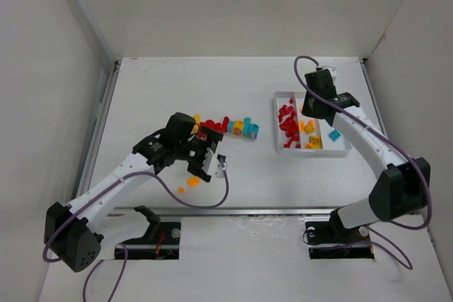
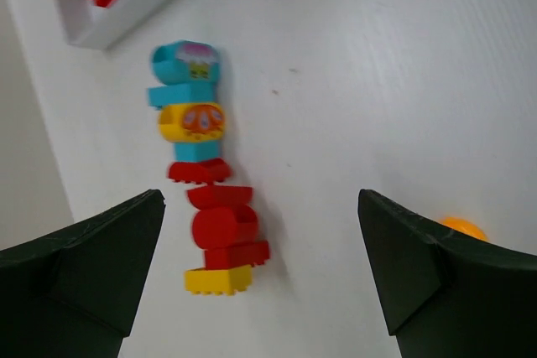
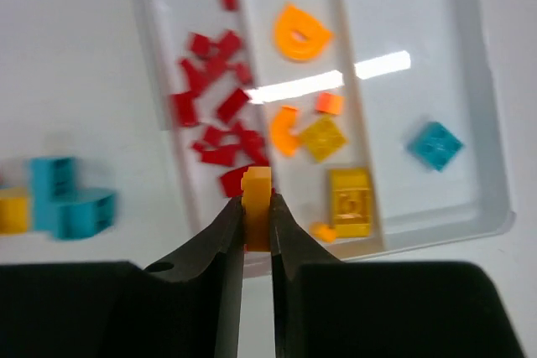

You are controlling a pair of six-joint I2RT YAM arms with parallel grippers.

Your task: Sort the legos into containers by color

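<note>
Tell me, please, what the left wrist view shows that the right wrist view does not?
Only left wrist: the open left pincer framing the row with its red and yellow end, and a loose orange piece beside one finger. Only right wrist: the right pincer shut on an orange brick above the tray, whose middle section holds orange pieces and right section one cyan brick. Both: the tray's red bricks and the row's cyan end.

Bright light, glare on containers, blurry edges
</note>
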